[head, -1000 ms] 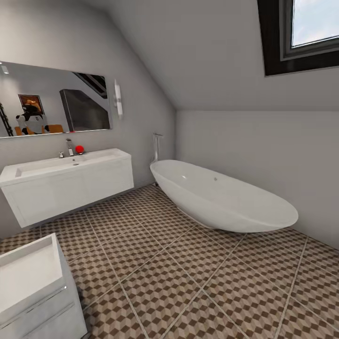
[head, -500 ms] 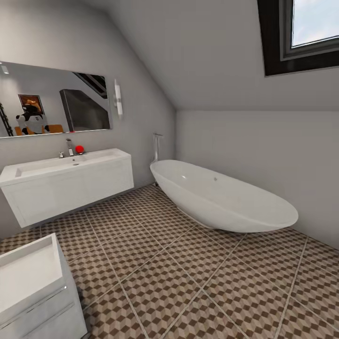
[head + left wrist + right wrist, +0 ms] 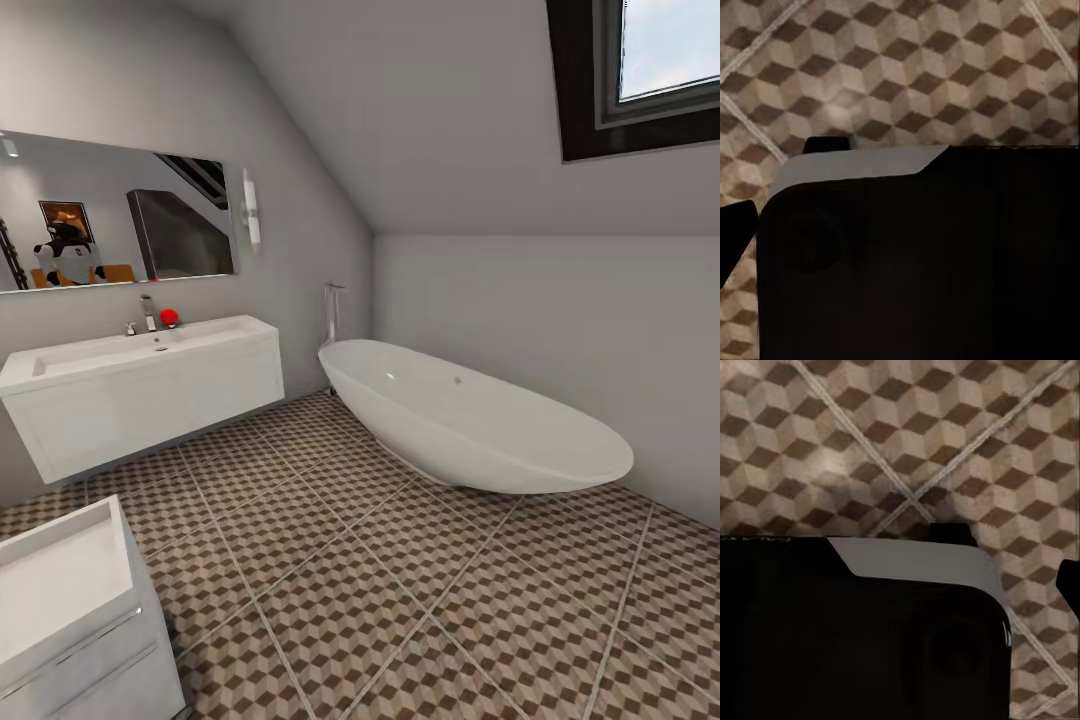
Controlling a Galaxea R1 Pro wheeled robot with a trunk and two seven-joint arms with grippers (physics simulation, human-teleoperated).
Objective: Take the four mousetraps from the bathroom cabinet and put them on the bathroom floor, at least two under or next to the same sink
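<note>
The bathroom floor (image 3: 400, 600) of brown, beige and white cube-pattern tiles spreads across the head view. A white wall-hung bathroom sink (image 3: 140, 350) with a tap hangs on the left wall, with open floor beneath it. The mousetraps are out of view, and the cabinet stands in the near left corner. Both wrist views look down at the same floor (image 3: 907, 67) (image 3: 907, 435) past a black and white part of the robot's body (image 3: 922, 255) (image 3: 855, 630).
A white freestanding bathtub (image 3: 470, 420) stands along the right wall. The white cabinet fills the near left corner. A mirror (image 3: 110, 210) hangs above the sink, and a small red object (image 3: 169, 317) sits beside the tap. The ceiling slopes low under a skylight (image 3: 650, 60).
</note>
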